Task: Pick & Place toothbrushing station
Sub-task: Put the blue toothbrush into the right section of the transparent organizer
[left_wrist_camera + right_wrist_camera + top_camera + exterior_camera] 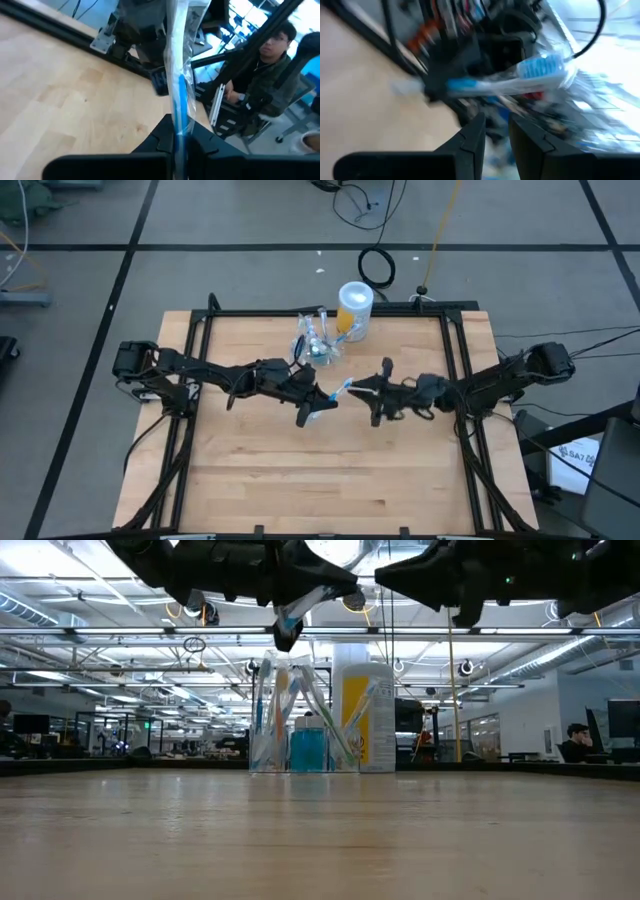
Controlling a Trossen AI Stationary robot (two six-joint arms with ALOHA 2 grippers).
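The see-through cup (318, 346) stands on its base at the table's far middle with several toothbrushes upright in it; it also shows in the low view (300, 730). My left gripper (312, 404) is above the table's middle, shut on a blue toothbrush in a clear wrapper (335, 392). My right gripper (360, 391) faces it from the right, its fingers a little apart and empty, just short of the brush's head (540, 67). My left gripper pinches the wrapped toothbrush's handle (179, 131) between its two fingers, which lie along it. The brush sticks out beyond the fingertips toward my right gripper, and its free end (285, 632) is lifted well clear of the table.
A taller white container with a yellow label (354, 310) stands right of the cup at the far edge. A black frame rail (330, 312) runs round the table. A person (272, 65) sits beyond the table's right side. Bare wood (320, 480) lies toward the near edge.
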